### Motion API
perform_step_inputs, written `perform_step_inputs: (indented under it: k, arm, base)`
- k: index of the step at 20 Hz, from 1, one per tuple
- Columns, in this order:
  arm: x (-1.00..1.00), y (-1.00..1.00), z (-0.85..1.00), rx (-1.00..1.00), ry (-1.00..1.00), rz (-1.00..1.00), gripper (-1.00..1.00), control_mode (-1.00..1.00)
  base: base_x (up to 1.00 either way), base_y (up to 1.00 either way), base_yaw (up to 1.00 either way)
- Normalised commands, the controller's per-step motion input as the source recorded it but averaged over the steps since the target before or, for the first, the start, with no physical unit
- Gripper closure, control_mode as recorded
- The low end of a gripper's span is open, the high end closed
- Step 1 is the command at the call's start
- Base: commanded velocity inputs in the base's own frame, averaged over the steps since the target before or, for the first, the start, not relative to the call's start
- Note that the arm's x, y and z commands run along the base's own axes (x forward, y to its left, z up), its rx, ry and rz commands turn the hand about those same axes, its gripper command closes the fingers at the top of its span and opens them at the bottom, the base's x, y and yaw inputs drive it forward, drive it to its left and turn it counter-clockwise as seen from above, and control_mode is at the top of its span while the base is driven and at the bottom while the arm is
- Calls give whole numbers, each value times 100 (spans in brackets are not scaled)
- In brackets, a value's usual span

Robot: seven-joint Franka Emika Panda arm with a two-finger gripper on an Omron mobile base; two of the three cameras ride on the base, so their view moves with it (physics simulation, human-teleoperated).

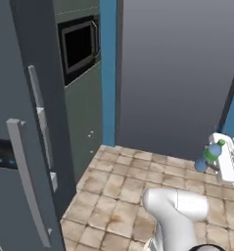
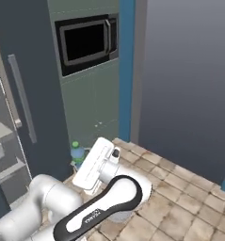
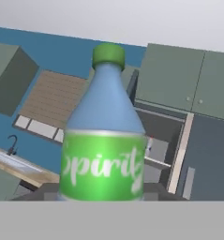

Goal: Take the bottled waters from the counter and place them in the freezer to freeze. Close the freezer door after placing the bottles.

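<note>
A dark grey wall point(image 1: 177, 73) fills the space ahead of me, with a blue strip point(image 2: 126, 70) beside it and a tan tiled floor point(image 1: 118, 186) below. To my left stands the slate-grey freezer point(image 2: 34, 94), its door point(image 1: 20, 162) swung towards me with a long bar handle point(image 1: 28, 181) and a black display panel point(image 1: 2, 153); pale shelves point(image 2: 3, 146) show inside. Next to it a grey-green cabinet column holds a built-in microwave point(image 2: 88, 42). In the hand view, far behind, I see the counter point(image 3: 24, 171) with a tap point(image 3: 11, 144) and grey-green wall cabinets point(image 3: 188, 79).

My gripper point(image 1: 212, 158) is held above the floor, clamped on the blue-green bottle point(image 3: 104, 136). The bottle is tilted between my fingers, its green cap point(image 3: 108, 55) up and a green label point(image 3: 103, 166) facing the hand camera. From the right base view the bottle's top point(image 2: 76, 149) peeks past my hand, near the freezer's side.
</note>
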Motion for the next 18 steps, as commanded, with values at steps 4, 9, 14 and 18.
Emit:
perform_step_inputs:
  k: [4,9,14,18]
  arm:
    - [0,0,0,0,0,0,100,100]
    - [0,0,0,0,0,0,100,100]
    - [0,0,0,0,0,0,100,100]
    - [0,0,0,0,0,0,100,100]
  base:
    - [100,-48,70]
    - [80,-37,74]
    - [29,-3,76]
    - [0,-6,94]
